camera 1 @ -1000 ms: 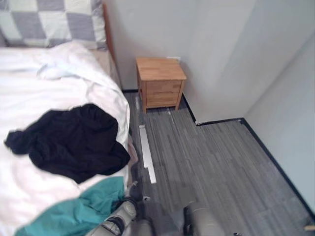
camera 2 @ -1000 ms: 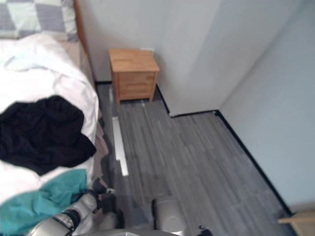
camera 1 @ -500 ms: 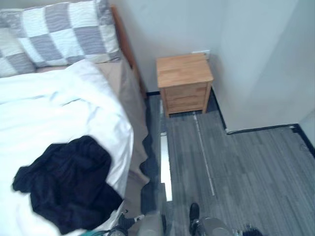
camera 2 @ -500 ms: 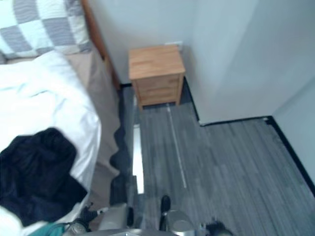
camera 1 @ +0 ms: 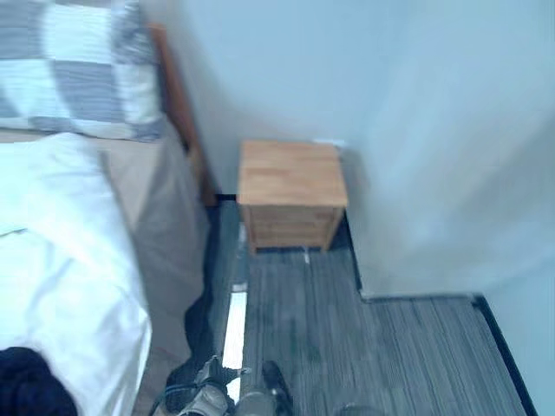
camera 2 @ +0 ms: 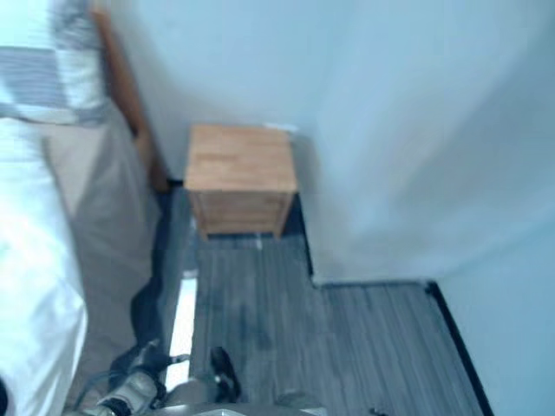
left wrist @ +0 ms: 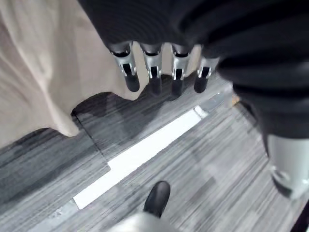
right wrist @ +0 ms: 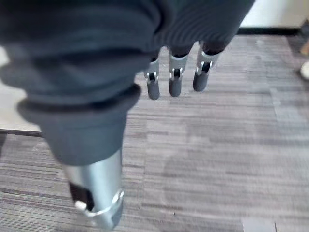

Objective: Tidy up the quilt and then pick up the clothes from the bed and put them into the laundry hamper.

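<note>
Hanging loose w/ fingers relaxed, left hand and right hand are holding nothing above floor. White quilt is lying rumpled on bed, black clothes on it.

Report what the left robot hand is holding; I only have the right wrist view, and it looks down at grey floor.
Observer: Nothing. The left robot hand hangs with straight fingers, next to the beige bed skirt.
Operator: Find me the clothes.
Observer: A black garment lies on the white quilt, at the lower left edge of the left eye view.
Operator: Name what stands ahead.
Observer: A wooden nightstand, against the wall beside the head of the bed.
</note>
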